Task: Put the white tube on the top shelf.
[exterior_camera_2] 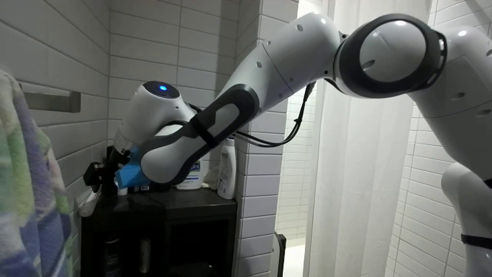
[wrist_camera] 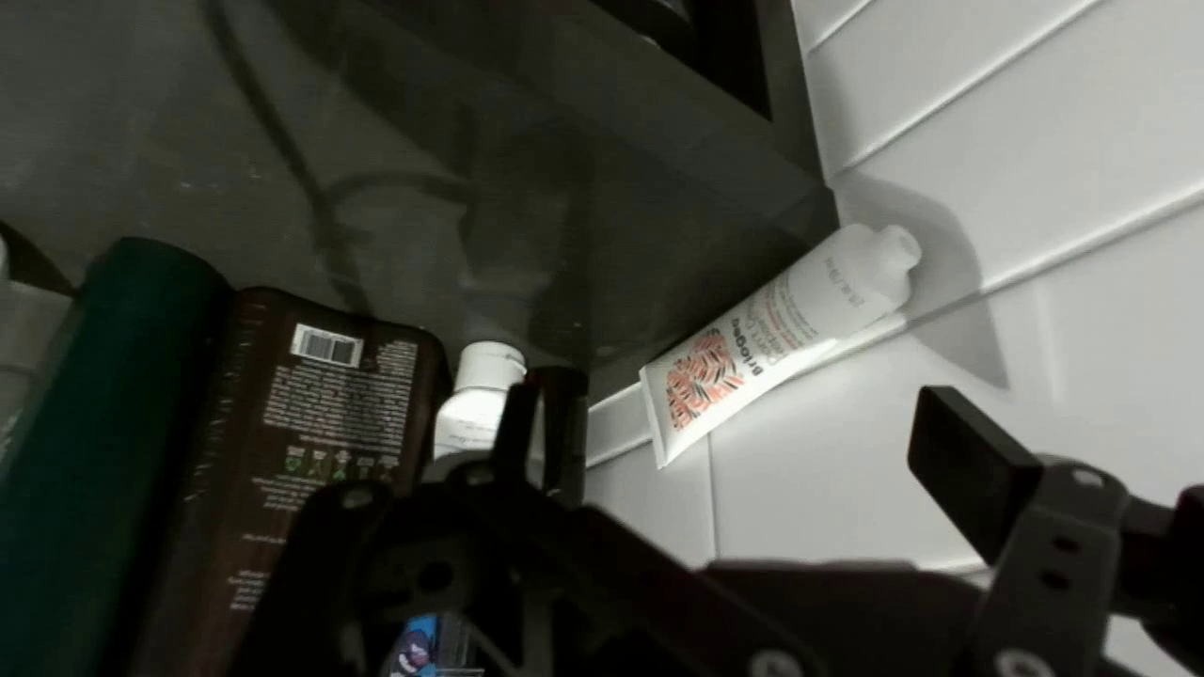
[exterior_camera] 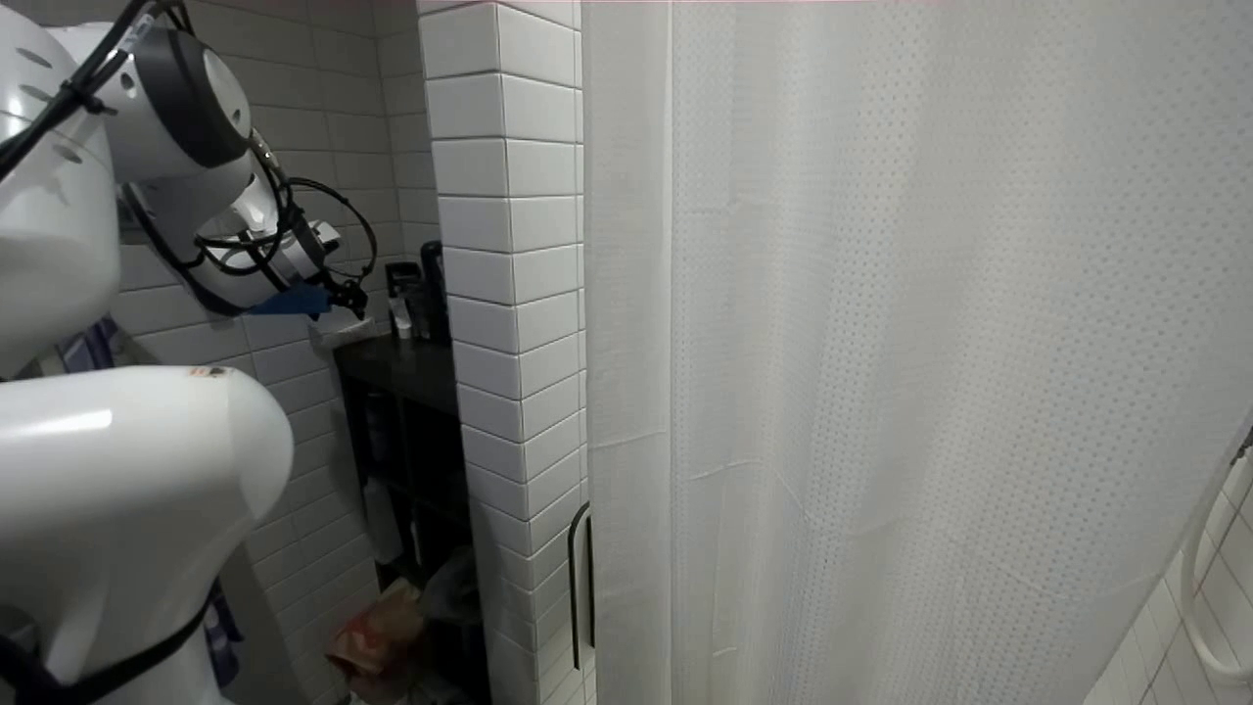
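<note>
Gripper: one, nearest the wrist camera, its two black fingers spread wide apart, released.
White tube: one, with an orange-red pattern; it lay on its side at the edge of the top shelf, beside the tiled wall, cap end near the shelf's corner. In the wrist view it showed between the fingers, farther off than they were.
Bottles: five counted; a green bottle, a brown bottle and a small white bottle stood in a row in the wrist view, a blue-labelled bottle and a tall white bottle in an exterior view.
Arm: one white arm, in both exterior views, with one blue block near the gripper.
Surface: flat, dark, crossed by shadows, topping one dark rack; two containers stood in a lower compartment.
Room: white tiles, one white curtain in both exterior views, one towel bar, one coloured towel.
Hidden or unclear: the arm covered part of the shelf top; the towel was cut off by the frame; the lower compartments were deep in shadow; a dark item beside the small white bottle was too dim to name; whether the tube touched the wall could not be told.
</note>
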